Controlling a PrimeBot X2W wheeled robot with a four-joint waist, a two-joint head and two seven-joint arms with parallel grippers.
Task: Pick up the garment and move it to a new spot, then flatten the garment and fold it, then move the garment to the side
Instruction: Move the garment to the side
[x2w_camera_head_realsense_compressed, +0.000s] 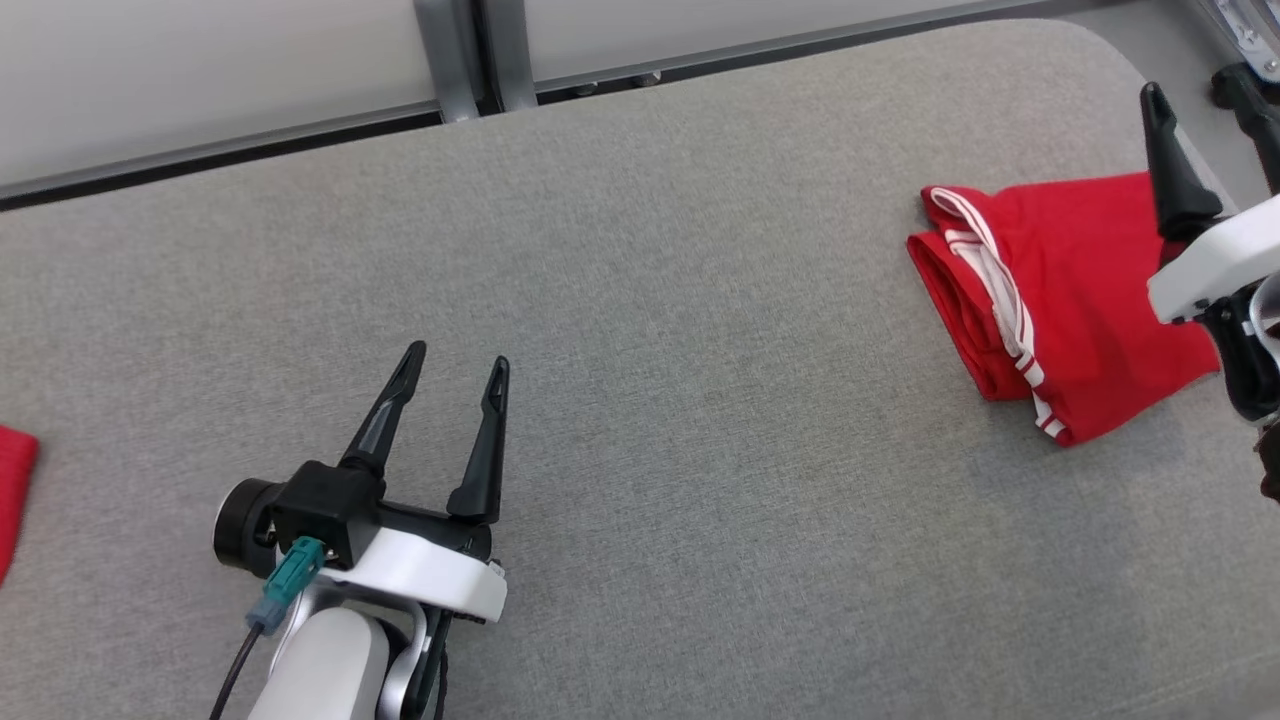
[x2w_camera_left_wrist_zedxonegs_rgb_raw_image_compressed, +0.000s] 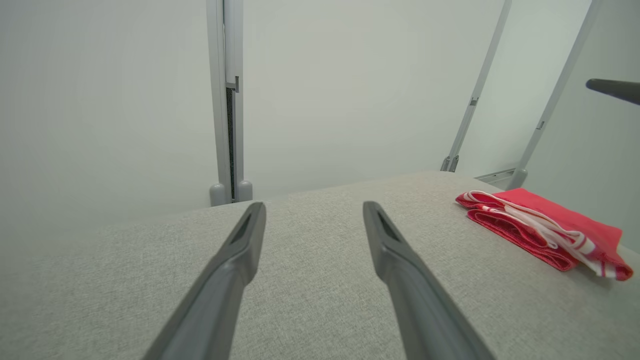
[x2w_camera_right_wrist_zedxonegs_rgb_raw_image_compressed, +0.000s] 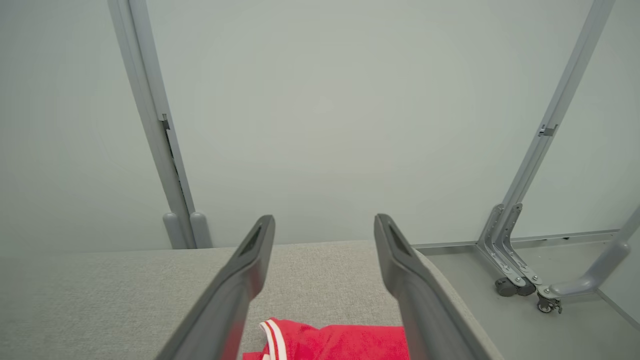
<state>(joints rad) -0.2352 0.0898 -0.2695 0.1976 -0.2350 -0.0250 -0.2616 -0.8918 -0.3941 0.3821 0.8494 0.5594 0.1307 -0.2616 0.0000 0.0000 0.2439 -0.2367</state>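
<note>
The garment (x2w_camera_head_realsense_compressed: 1080, 300) is red with white-striped trim and lies folded on the grey padded table (x2w_camera_head_realsense_compressed: 640, 300) near its far right end. It also shows in the left wrist view (x2w_camera_left_wrist_zedxonegs_rgb_raw_image_compressed: 545, 225) and at the bottom of the right wrist view (x2w_camera_right_wrist_zedxonegs_rgb_raw_image_compressed: 340, 342). My right gripper (x2w_camera_head_realsense_compressed: 1190, 90) hovers over the garment's right part, open, with nothing between its fingers (x2w_camera_right_wrist_zedxonegs_rgb_raw_image_compressed: 324, 222). My left gripper (x2w_camera_head_realsense_compressed: 457, 360) stands open at the lower left, well apart from the garment, holding nothing (x2w_camera_left_wrist_zedxonegs_rgb_raw_image_compressed: 314, 207). One right finger (x2w_camera_left_wrist_zedxonegs_rgb_raw_image_compressed: 615, 90) shows at the edge of the left wrist view.
Another piece of red cloth (x2w_camera_head_realsense_compressed: 10, 490) lies at the table's left edge. Pale wall panels with grey posts (x2w_camera_head_realsense_compressed: 460, 60) stand behind the table. Past the table's rounded right end are frame legs on castors (x2w_camera_right_wrist_zedxonegs_rgb_raw_image_compressed: 520, 285) on the floor.
</note>
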